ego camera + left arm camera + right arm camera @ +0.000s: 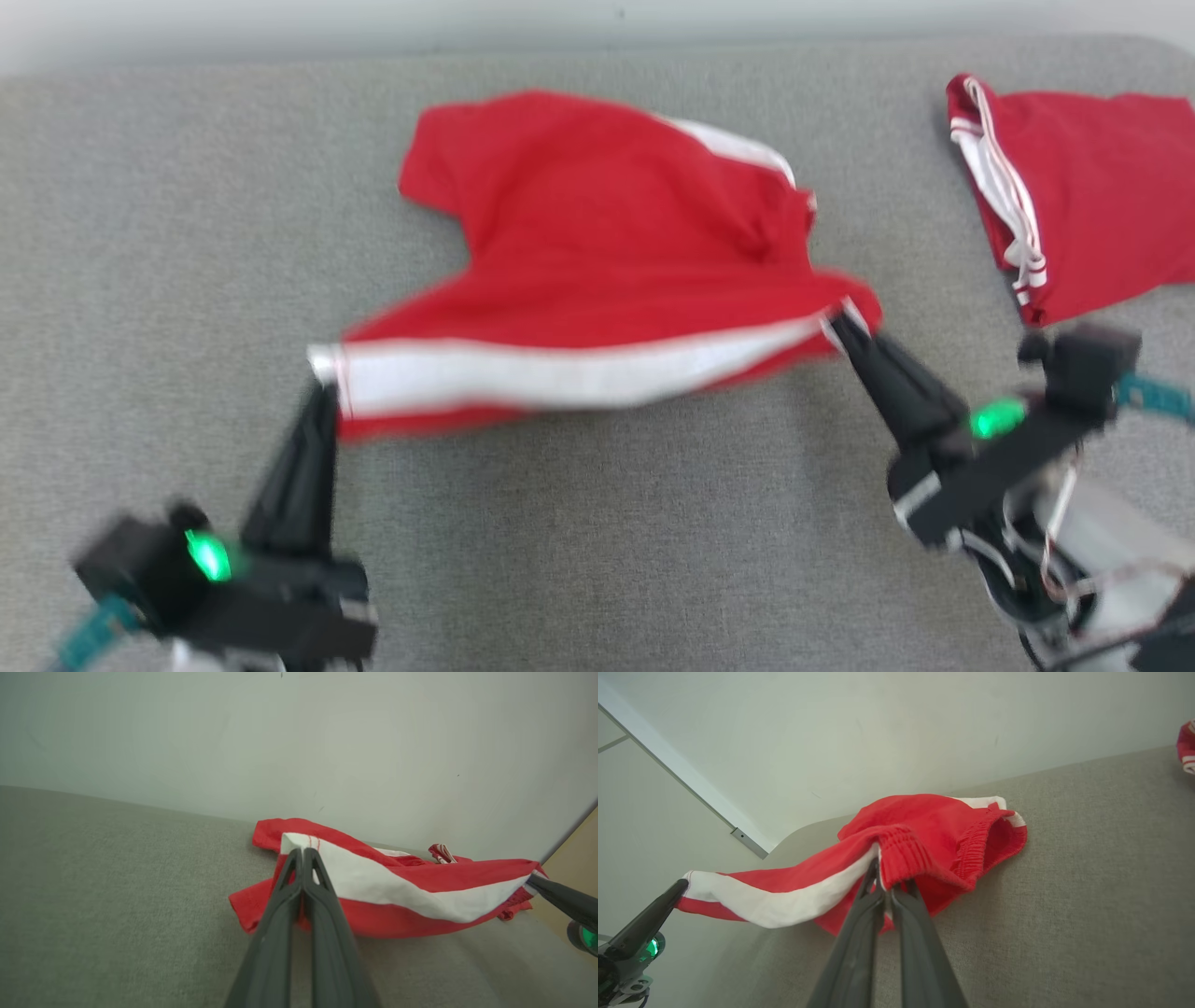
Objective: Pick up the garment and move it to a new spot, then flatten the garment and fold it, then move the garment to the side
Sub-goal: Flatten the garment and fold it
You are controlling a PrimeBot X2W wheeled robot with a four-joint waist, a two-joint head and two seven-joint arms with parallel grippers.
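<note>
The garment (597, 252) is a pair of red shorts with a white side stripe, stretched between both grippers over the grey padded surface (579, 541). My left gripper (322, 387) is shut on the hem end of the white stripe, at the lower left. My right gripper (840, 322) is shut on the elastic waistband end at the right. The near edge hangs lifted while the far part rests on the surface. In the left wrist view the garment (397, 891) runs from my left gripper (302, 851) to the right gripper's finger (556, 896). The right wrist view shows the gathered waistband (934, 840) pinched in my right gripper (887, 884).
A second red garment with white trim (1074, 196) lies at the far right of the surface, close to the right arm. A pale wall (299, 742) rises behind the surface's far edge. Bare grey surface stretches in front of the grippers and to the left.
</note>
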